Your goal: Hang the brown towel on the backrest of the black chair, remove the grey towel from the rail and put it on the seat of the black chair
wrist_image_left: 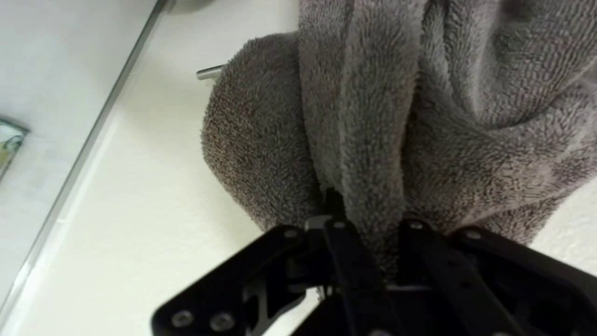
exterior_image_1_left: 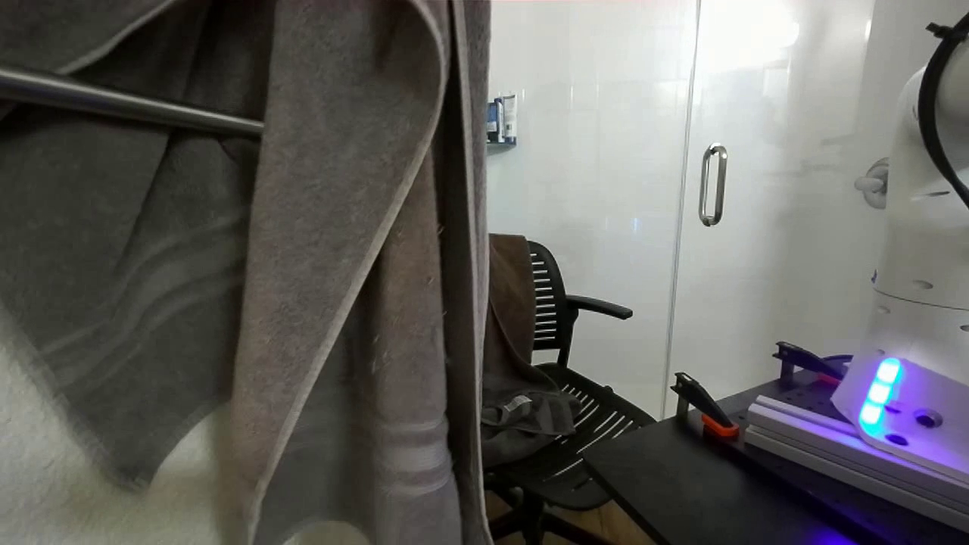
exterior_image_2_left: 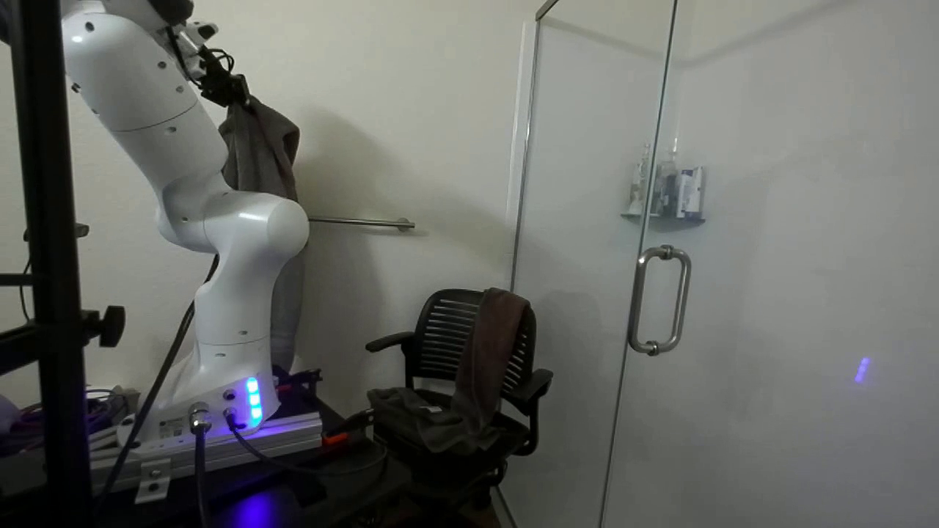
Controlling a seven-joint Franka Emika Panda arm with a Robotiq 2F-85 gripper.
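Gripper (wrist_image_left: 371,228) pinches a fold of the grey terry towel (exterior_image_1_left: 341,197), cloth both behind and in front of the rail (exterior_image_1_left: 151,106), brown towel (exterior_image_2_left: 493,345) draped over the backrest (exterior_image_2_left: 446,323) of the black chair (exterior_image_2_left: 438,372).

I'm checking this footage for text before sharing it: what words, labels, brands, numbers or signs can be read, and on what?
No text is legible.
White tag on the dark grey cloth on the slatted black chair seat: too small.
Blue and white packages on the grey corner shelf: too small.
Grey label on the robot arm's white base: too small.
Greenish patterned item at the wrist view's left edge: blurred.
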